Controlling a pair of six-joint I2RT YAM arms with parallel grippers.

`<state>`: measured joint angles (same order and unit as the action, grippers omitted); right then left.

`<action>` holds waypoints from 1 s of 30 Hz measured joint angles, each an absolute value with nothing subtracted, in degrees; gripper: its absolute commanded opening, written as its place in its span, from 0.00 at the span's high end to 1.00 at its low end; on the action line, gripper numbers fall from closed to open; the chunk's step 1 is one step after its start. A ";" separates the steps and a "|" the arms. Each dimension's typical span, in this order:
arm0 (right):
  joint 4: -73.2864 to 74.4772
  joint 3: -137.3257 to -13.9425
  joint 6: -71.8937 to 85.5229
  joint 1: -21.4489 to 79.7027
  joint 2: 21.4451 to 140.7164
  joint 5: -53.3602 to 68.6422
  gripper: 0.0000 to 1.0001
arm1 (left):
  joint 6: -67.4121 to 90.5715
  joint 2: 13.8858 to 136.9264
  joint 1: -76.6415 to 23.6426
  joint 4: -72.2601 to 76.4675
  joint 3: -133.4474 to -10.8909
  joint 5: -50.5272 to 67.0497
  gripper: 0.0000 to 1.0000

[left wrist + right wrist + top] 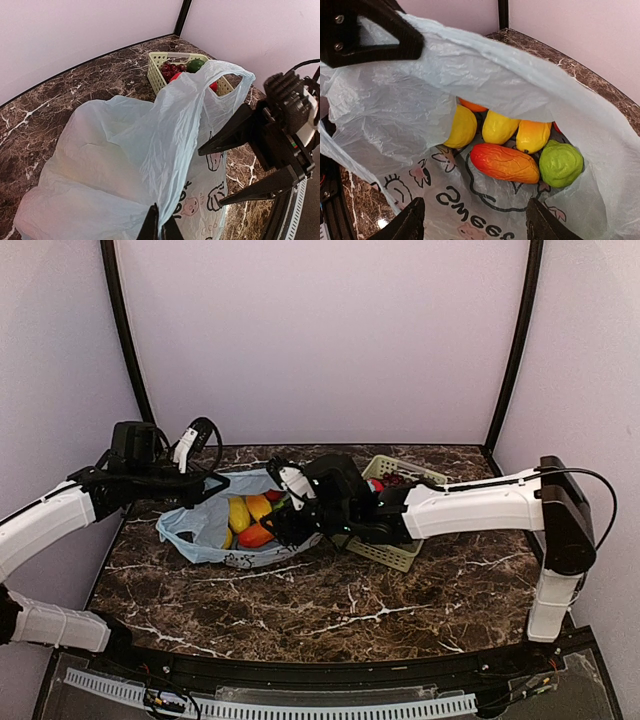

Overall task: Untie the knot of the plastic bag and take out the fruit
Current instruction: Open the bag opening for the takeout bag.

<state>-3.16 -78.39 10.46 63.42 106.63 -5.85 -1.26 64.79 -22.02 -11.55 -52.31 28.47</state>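
The light blue plastic bag (205,528) lies on the marble table with its mouth pulled wide. My left gripper (160,226) is shut on a fold of the bag's upper film (150,150) and holds it up. My right gripper (477,225) is open inside the mouth, over the printed inner wall. Just ahead of it lie the fruit: an orange-red mango shape (505,162), two yellow pieces (461,127), an orange-yellow piece (534,136) and a light green apple (561,162). No knot is in view; one handle loop (227,70) hangs loose.
A pale green lattice basket (398,552) stands right of the bag, under my right forearm, with red fruits, a dark green one and dark grapes (172,69) in it. Walls close the table at the back and both sides.
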 measured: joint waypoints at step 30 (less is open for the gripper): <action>3.90 -86.83 8.12 63.22 116.14 0.99 0.37 | -2.63 59.16 -24.75 -16.71 -46.57 23.92 0.99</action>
